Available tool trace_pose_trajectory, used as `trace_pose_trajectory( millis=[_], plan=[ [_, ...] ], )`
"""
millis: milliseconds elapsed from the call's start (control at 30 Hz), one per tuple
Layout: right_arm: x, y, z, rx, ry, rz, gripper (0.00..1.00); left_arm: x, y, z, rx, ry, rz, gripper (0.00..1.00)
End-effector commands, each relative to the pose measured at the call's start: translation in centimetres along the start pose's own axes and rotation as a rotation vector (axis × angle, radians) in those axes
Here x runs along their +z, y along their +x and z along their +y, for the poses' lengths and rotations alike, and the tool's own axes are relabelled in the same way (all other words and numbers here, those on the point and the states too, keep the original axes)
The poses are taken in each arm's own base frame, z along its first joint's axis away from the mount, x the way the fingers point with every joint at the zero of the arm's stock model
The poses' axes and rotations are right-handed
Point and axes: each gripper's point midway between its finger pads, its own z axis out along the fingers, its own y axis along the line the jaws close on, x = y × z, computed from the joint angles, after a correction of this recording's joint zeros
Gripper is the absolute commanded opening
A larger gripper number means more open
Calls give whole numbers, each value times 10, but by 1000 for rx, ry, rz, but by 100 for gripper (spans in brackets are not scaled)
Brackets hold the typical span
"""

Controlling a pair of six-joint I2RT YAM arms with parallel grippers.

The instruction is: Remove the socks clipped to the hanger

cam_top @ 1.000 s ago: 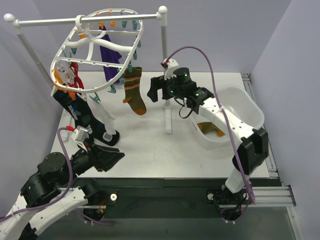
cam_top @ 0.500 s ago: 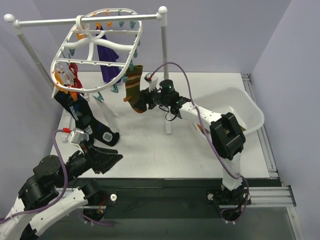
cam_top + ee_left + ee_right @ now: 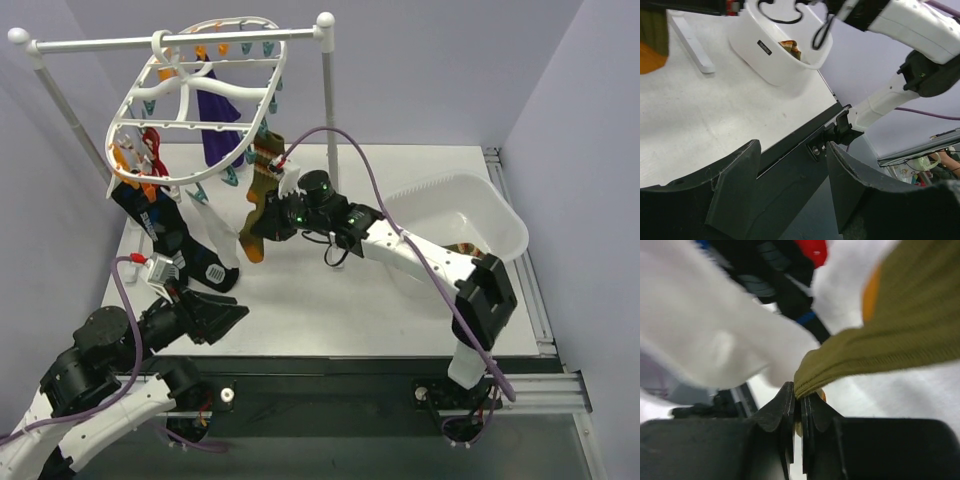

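My right gripper (image 3: 797, 396) is clamped on the olive striped sock (image 3: 890, 350). I should pull it steadily toward the table's (image 3: 320, 310) near edge, without swinging the hanger (image 3: 130, 112).

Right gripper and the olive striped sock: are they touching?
Touching. The right wrist view shows the right gripper pinched shut on a fold of the olive striped sock.

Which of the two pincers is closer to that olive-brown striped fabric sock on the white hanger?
Right. The right pincer is shut on the edge of the olive-brown striped fabric sock, touching it. The left pincer is open, high up near its own base, apart from the sock.
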Motion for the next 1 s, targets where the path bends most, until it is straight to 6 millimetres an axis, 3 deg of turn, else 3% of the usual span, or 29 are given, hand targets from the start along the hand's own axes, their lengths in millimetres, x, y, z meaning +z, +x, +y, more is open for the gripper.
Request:
trace_pose_trajectory(
  millis=[0,33,267,400,667,967],
  plan=[
    [-50,-31,51,130,-6,-63,0,3,-5,0,-7,-15,-13,67],
    [-54,-22,56,147,-14,-49,0,3,-3,1,-12,-20,-10,68],
    [-85,-10,111,158,-107,-31,0,12,7,10,-46,-71,32,78],
    [-98,-4,133,172,-159,-28,0,17,8,8,-62,-59,31,94],
    [-122,1,182,174,-307,-41,0,21,10,13,-104,-87,28,97],
    [-138,-8,200,181,-374,-54,0,13,12,12,-134,-74,29,97]
  ],
)
